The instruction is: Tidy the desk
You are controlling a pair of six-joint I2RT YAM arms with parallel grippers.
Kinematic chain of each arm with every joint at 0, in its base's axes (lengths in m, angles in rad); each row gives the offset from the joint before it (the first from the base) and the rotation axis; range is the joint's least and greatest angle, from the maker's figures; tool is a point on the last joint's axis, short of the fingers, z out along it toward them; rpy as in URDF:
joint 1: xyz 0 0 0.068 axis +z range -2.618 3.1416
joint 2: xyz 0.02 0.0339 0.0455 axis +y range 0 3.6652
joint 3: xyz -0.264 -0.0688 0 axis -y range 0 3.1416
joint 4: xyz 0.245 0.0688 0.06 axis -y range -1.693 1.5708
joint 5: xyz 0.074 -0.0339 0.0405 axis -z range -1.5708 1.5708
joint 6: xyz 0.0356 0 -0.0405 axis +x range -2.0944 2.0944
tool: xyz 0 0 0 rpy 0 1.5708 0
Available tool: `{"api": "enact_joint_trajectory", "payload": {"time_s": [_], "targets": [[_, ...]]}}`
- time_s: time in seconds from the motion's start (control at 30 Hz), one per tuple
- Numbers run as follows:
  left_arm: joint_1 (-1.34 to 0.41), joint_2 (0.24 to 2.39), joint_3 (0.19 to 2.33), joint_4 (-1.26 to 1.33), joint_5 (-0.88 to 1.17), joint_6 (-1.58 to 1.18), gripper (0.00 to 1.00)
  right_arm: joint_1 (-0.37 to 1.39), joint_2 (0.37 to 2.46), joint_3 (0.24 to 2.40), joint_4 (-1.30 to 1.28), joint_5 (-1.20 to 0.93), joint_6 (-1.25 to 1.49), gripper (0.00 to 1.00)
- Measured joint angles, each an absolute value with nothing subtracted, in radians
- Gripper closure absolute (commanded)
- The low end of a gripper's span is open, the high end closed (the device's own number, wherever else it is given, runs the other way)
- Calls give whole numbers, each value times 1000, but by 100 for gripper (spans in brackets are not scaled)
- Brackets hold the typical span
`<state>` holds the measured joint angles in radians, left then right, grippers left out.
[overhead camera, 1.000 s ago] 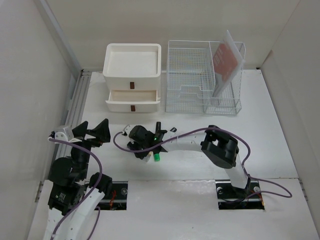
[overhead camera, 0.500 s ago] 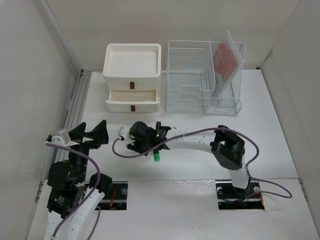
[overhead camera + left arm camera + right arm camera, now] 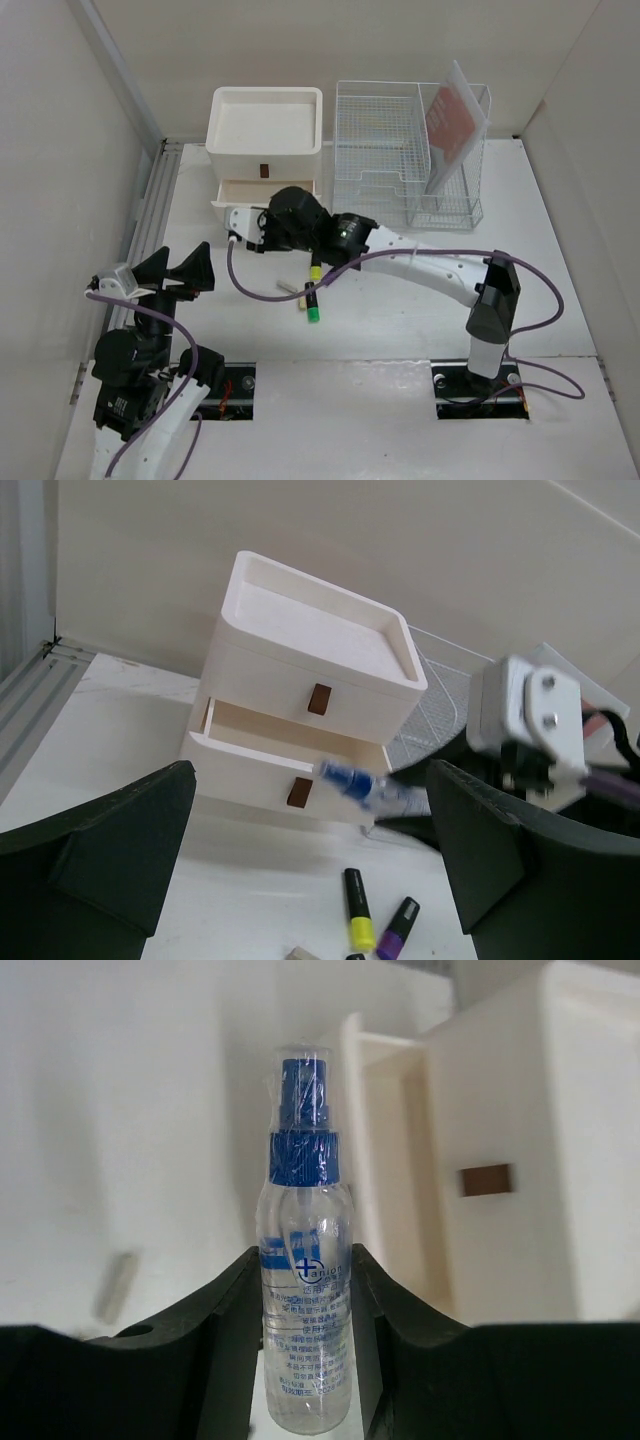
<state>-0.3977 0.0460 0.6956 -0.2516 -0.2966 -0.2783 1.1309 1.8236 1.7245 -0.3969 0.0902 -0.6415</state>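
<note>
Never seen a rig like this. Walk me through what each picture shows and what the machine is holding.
These are two robot arms bolted at the near edge of a white desk. The top picture looks down from above and behind them. The other two pictures come from a camera on each wrist. The right end effector is shut on a small clear spray bottle with a blue cap, held out near a cream drawer box whose lower drawer is pulled open. The left end effector is open and holds nothing. Some markers lie on the desk. At the back, a white wire rack holds a red-and-white packet.
</note>
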Motion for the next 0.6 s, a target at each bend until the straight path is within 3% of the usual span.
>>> {"api": "enact_joint_trajectory", "payload": {"time_s": [0.37,0.6], "targets": [[-398,35,695,-252,-296,-278,0,926,2045,2154,-534,-4,-871,100],[-398,31,695,-252,-295,-278,0,887,2127,2184,-648,-118,-957,100]]}}
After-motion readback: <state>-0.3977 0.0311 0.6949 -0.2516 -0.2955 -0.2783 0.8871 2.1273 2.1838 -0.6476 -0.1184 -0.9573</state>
